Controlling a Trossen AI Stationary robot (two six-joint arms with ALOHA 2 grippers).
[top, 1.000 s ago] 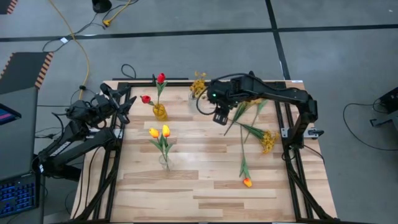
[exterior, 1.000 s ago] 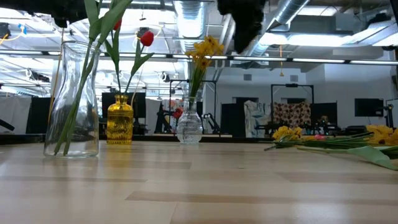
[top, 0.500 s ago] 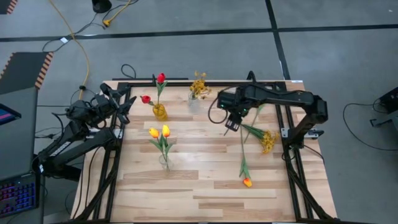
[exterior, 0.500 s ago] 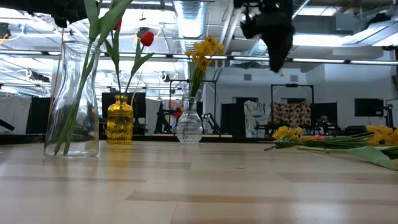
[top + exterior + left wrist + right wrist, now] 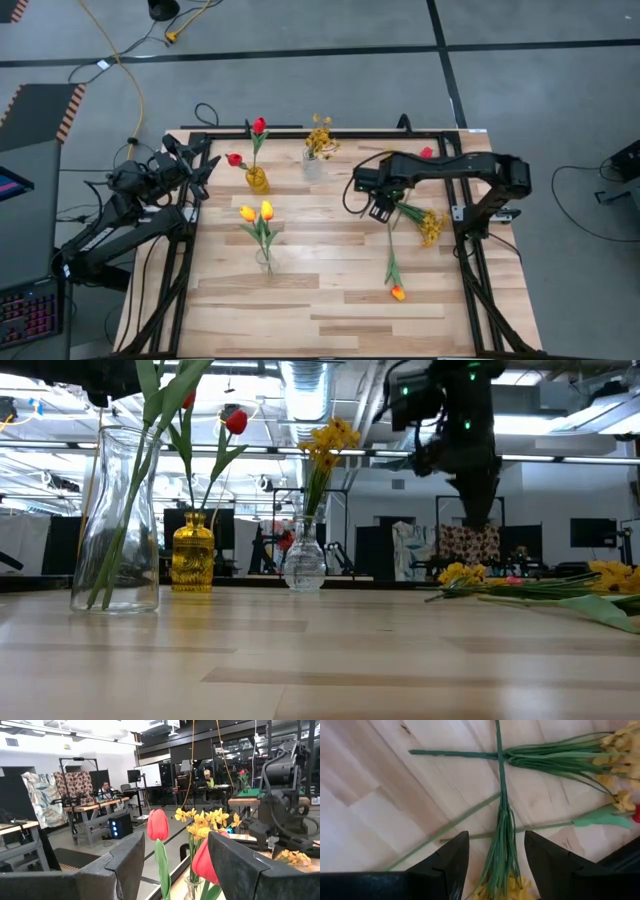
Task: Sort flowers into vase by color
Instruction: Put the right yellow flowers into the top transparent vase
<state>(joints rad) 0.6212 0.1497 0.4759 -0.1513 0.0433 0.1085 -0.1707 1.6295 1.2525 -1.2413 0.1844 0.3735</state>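
With several loose flowers (image 5: 502, 815) crossed directly beneath the empty, spread-apart right gripper (image 5: 493, 857), risked pinching two stems together and misfiling one colour; left gripper (image 5: 175, 865), fingers likewise apart, parked off the table's left edge, beside the red tulips (image 5: 158, 825).

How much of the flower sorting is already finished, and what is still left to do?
Done: red tulips in the amber vase, yellow tulips in a clear vase, one mustard spray in the small clear vase. In hand: nothing; the open right gripper hovers over the loose stems. The left gripper waits at the table's edge.
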